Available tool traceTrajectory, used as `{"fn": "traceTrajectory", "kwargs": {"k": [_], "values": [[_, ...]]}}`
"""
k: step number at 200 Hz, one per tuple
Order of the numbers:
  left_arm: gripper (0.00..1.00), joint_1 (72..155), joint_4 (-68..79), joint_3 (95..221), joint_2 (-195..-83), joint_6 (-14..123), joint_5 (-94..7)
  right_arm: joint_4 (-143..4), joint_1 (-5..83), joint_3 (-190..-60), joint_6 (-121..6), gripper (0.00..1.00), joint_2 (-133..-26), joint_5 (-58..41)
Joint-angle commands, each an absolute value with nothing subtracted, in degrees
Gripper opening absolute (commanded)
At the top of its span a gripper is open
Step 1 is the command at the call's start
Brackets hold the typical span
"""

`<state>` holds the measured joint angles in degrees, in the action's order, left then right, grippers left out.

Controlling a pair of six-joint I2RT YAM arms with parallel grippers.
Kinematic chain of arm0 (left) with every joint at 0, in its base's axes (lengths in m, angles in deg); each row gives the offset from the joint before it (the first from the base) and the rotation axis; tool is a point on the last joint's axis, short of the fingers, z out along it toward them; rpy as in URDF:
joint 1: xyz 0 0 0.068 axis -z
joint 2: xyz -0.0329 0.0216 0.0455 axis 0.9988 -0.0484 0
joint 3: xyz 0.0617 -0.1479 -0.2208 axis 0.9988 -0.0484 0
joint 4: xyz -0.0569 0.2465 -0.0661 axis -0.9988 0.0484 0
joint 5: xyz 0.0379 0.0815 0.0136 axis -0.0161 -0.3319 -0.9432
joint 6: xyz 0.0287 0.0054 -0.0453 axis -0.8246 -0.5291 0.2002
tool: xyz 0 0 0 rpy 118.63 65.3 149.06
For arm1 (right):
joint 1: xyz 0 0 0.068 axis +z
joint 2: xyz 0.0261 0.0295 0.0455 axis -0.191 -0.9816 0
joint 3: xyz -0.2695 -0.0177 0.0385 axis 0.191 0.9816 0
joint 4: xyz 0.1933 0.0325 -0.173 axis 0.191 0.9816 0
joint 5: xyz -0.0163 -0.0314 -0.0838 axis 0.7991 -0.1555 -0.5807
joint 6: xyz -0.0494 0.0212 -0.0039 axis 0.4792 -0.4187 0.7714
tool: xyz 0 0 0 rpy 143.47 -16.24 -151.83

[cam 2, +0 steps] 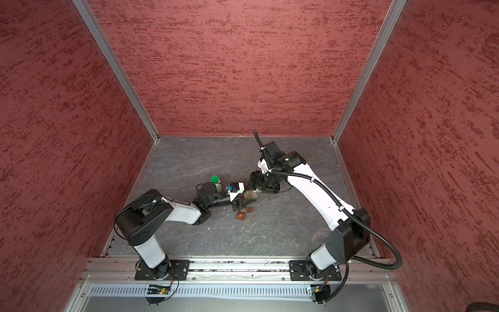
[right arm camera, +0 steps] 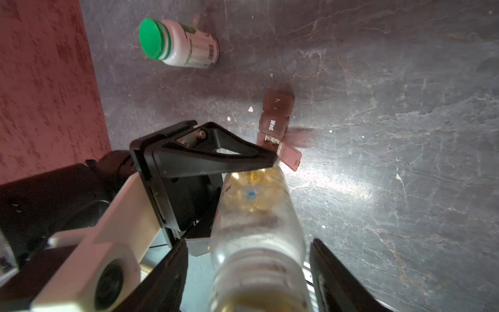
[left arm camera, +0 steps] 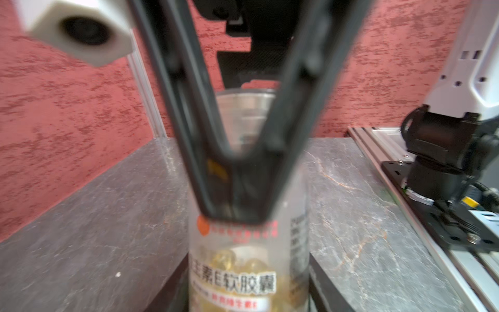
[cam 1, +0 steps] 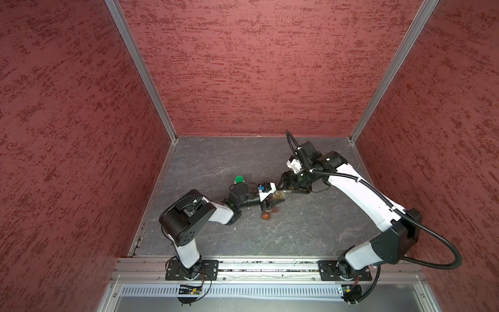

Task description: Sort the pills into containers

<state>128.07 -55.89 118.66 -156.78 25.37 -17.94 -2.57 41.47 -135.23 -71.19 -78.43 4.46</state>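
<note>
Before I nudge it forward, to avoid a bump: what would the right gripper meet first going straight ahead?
The clear bottle, lying between its open fingers and held by the left gripper; exact depth is unclear.

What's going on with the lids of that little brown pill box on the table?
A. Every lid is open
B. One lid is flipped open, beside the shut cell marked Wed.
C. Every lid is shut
B: in the right wrist view the pill box has one lid flipped open, right next to the cell marked Wed., whose lid is down.
</note>
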Motion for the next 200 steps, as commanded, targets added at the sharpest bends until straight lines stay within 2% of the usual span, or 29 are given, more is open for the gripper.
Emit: {"fn": "traceTrajectory", "kwargs": {"k": [1, 35, 87, 167, 200], "values": [[0.07, 128.11, -61.21, 116.84, -157.04, 24.73, -23.57, -6.4, 39.05, -138.09, -77.15, 0.76, -73.96, 3.21], [0.02, 128.77, -64.71, 114.7, -156.79, 22.63, -28.66, -5.51, 37.54, -140.55, -81.59, 0.75, -73.45, 2.72], [0.0, 131.52, -68.78, 113.92, -158.73, 17.38, -37.25, -9.69, 37.54, -136.84, -86.01, 0.65, -74.58, 5.09], [0.0, 132.58, -69.49, 114.55, -159.84, 16.51, -39.43, -9.93, 37.79, -134.99, -85.84, 0.63, -77.12, 6.08], [0.0, 132.61, -69.3, 114.95, -160.27, 16.38, -39.68, -9.99, 38.08, -134.75, -85.42, 0.57, -77.22, 6.13]]}}
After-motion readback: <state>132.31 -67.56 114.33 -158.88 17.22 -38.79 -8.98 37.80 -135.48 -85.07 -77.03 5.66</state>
